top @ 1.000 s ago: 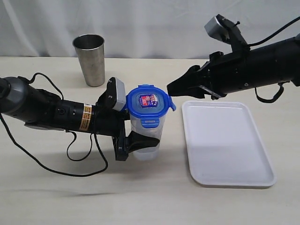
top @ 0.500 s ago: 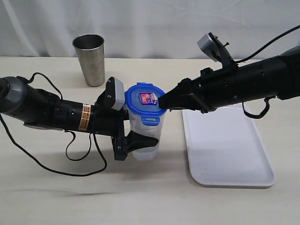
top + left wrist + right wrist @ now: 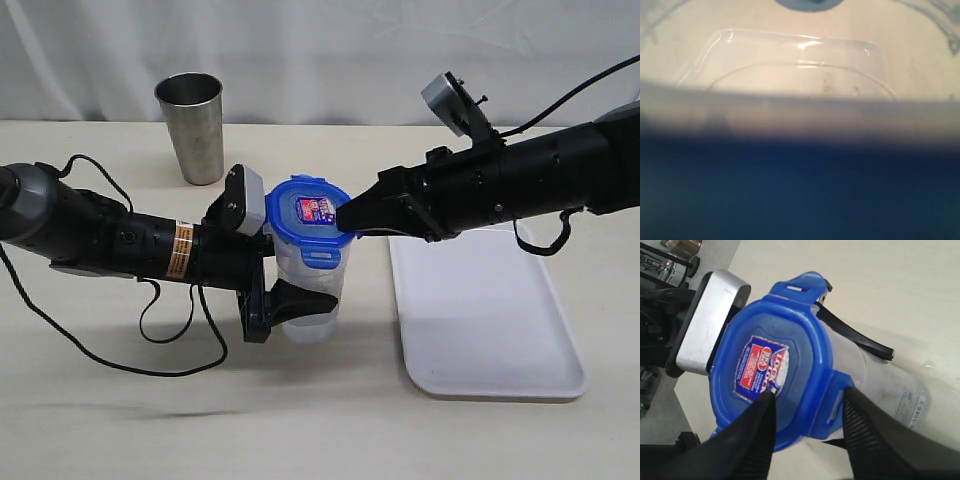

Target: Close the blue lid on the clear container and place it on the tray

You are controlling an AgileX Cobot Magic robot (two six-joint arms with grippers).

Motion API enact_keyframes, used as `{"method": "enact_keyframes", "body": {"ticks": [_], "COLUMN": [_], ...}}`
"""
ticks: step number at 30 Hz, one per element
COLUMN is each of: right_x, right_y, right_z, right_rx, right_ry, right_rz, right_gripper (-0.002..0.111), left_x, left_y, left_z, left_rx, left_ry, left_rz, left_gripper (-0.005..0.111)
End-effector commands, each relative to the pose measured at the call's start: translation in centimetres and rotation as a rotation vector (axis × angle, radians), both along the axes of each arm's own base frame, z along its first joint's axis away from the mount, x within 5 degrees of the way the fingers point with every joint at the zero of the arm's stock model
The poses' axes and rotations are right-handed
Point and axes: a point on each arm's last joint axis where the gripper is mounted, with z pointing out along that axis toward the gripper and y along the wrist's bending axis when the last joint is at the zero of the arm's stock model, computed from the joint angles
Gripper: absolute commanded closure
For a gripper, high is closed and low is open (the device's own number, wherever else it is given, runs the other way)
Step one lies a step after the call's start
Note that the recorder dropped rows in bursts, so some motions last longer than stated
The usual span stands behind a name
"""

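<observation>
The clear container (image 3: 318,275) stands upright on the table, left of the tray (image 3: 480,300). The blue lid (image 3: 308,215) sits on its mouth, sticker up. My left gripper (image 3: 300,298) is shut on the container's body from the left, with one black finger (image 3: 305,300) across its front. My right gripper (image 3: 345,217) reaches in from the right and is open. Its jaws straddle a side flap (image 3: 832,400) of the lid (image 3: 765,365); one fingertip (image 3: 765,405) lies on the lid's top by the sticker. In the left wrist view a blurred blue (image 3: 800,190) fills the lower half.
A stainless-steel cup (image 3: 192,125) stands at the back left. The white tray lies right of the container, under the right arm, with nothing on it. The left arm's black cable (image 3: 170,330) loops over the table in front of it.
The right gripper has come left and down from beside the lid onto its right edge, then stayed almost still. The left arm and the container have not moved.
</observation>
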Motion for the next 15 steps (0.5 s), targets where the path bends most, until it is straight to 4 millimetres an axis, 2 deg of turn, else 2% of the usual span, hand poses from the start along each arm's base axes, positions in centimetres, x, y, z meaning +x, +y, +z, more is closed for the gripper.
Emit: {"method": "enact_keyframes", "body": {"ticks": [1, 5, 10, 15], "right_x": [-0.5, -0.7, -0.1, -0.1], "right_y": [0.6, 2.1, 2.3, 2.6], "right_z": [-0.5, -1.8, -2.1, -2.2], "right_rx": [0.002, -0.031, -0.085, -0.095], "right_ry": [0.032, 0.058, 0.098, 0.097], "right_rz": [0.051, 0.096, 0.109, 0.121], "right_gripper": [0.068, 0.068, 0.069, 0.083], "left_x": [0.0, 0.0, -0.1, 0.0], "left_y": [0.0, 0.0, 0.1, 0.0], "left_z": [-0.1, -0.1, -0.2, -0.1], "left_rx": [0.02, 0.02, 0.023, 0.02], "left_ry": [-0.004, -0.004, -0.003, -0.002], "left_rz": [-0.005, -0.005, -0.011, -0.005], "left_gripper": [0.107, 0.107, 0.107, 0.107]}}
